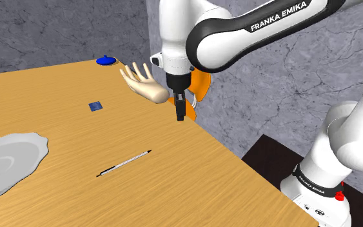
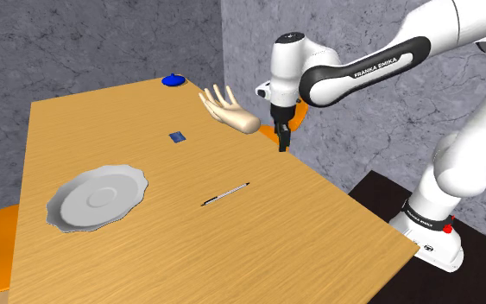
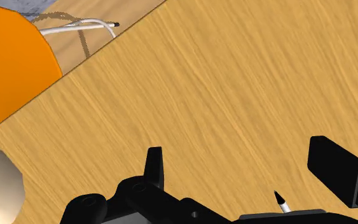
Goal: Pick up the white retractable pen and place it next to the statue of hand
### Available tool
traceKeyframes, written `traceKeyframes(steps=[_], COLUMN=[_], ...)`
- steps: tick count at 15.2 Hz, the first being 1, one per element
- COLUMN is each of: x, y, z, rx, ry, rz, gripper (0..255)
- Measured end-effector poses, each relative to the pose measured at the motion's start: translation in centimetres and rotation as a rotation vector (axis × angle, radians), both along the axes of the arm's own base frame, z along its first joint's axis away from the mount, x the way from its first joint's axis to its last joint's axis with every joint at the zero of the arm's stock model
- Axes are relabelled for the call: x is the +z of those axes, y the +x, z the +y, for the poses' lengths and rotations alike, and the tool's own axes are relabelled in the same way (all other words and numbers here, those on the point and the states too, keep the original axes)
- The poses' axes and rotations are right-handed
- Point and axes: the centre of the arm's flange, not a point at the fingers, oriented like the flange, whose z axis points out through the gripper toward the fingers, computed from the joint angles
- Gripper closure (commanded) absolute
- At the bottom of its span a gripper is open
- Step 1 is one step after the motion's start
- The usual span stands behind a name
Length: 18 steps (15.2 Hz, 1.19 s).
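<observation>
The fingers stand wide apart and hold nothing, near the hand statue by the edge of the surface. The white pen lies flat, well apart, to the shoulder view's left of them.

White pen lies flat on table; beige hand statue, seemingly palm-up, well apart.
</observation>
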Motion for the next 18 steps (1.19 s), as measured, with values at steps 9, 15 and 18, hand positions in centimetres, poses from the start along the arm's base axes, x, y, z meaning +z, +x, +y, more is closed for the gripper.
traceKeyframes(steps=[9, 15, 18], x=[-4.7, -7.7, -9.1], y=[0.3, -1.1, -1.0], z=[10.8, 17.7, 18.2], rx=[0.307, 0.501, 0.522], ry=[-0.045, -0.072, -0.076], rz=[-0.066, -0.109, -0.114], gripper=[0, 0, 0])
